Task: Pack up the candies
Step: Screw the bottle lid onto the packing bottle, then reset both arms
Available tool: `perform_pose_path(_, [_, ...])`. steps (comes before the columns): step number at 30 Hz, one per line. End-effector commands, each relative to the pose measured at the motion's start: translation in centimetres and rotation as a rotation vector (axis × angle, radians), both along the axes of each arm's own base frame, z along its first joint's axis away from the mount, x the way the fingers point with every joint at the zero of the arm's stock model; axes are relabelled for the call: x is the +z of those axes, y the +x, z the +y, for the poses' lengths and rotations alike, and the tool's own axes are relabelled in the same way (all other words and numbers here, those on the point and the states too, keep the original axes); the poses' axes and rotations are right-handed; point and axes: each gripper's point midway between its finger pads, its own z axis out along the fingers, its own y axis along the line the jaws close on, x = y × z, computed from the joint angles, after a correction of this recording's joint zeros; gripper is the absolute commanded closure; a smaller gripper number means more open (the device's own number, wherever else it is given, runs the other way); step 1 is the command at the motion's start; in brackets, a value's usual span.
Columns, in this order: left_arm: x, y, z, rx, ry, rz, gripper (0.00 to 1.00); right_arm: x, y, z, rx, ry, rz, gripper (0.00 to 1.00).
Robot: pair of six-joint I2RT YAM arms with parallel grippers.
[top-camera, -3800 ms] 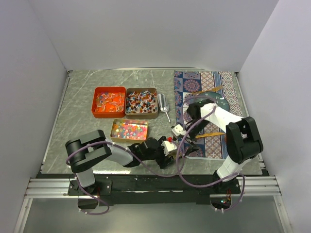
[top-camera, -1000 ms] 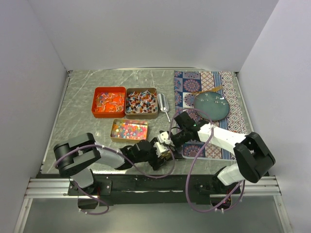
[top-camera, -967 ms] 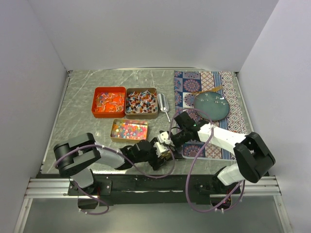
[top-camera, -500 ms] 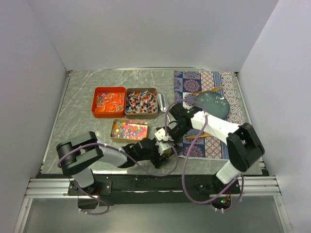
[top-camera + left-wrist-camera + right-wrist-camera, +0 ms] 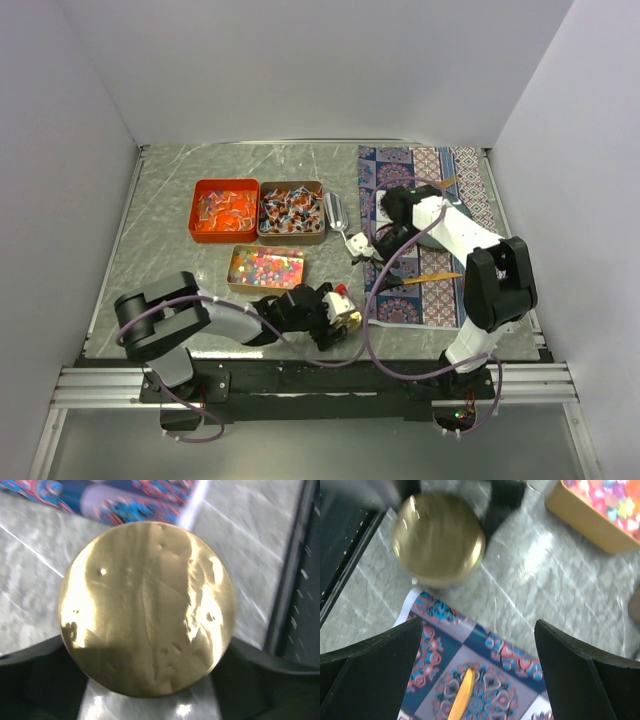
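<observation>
my left gripper [image 5: 338,310] pinches the gold disc [image 5: 145,607] at lower centre; my right gripper [image 5: 479,630] gapes wide, empty. the candies [image 5: 265,267] lie in tins [image 5: 192,212], upper left. i judge the slick rim may slip, dropping the disc onto the bench [image 5: 170,250].

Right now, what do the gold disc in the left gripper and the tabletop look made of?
The gold disc: likely thin metal, polished gold finish; mirror glare and small dents. The tabletop: grey stone-look, veined like marble, glossy; possibly a laminate.
</observation>
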Motion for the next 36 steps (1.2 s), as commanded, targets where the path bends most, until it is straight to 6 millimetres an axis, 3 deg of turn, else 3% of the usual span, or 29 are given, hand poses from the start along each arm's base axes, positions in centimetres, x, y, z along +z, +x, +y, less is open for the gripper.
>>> perform_pose_path(1, [-3.7, -4.8, 4.3, -0.143, 0.167, 0.123, 0.03, 3.1, 1.5, -0.8, -0.059, 0.018, -0.053, 0.0])
perform_pose_path(9, [-3.2, -4.0, 3.9, -0.072, 0.168, 0.146, 0.03, 4.6, 3.4, -1.6, -0.184, 0.02, -0.098, 0.0])
perform_pose_path(14, [-0.3, -3.0, 3.3, -0.04, 0.097, 0.135, 0.03, 5.0, 3.3, -1.9, -0.265, 0.024, -0.091, 0.0])
perform_pose_path(18, [1.3, -3.5, 3.3, -0.082, 0.098, 0.193, 0.03, 6.0, 4.8, -1.7, -0.393, 0.027, -0.074, 0.0])
perform_pose_path(24, [5.4, -3.5, 3.7, -0.164, 0.007, 0.167, 0.03, 8.8, 8.8, -2.3, -0.735, 0.021, -0.001, 0.0])
perform_pose_path(27, [8.4, -2.9, 4.3, -0.143, -0.049, 0.114, 0.03, 10.3, 10.6, -3.5, -0.976, 0.008, 0.01, 0.0])
perform_pose_path(28, [10.7, -2.4, 4.4, -0.124, -0.098, 0.07, 0.03, 10.5, 11.0, -4.3, -1.083, -0.009, 0.026, 0.0])
perform_pose_path(30, [11.0, -2.0, 5.6, -0.1, -0.041, 0.038, 0.03, 11.9, 11.5, -5.2, -1.203, 0.026, -0.012, 0.0])
perform_pose_path(31, [12.5, -1.0, 5.9, -0.064, -0.037, 0.001, 0.03, 12.0, 11.9, -6.3, -1.33, 0.02, -0.008, 0.0])
perform_pose_path(32, [12.3, -1.0, 6.9, -0.05, 0.004, 0.009, 0.03, 13.3, 12.2, -7.0, -1.394, 0.062, -0.045, 0.0])
perform_pose_path(36, [18.0, 3.3, 10.2, 0.166, -0.093, -0.097, 0.03, 14.5, 11.9, -9.9, -1.673, 0.101, -0.053, 0.0])
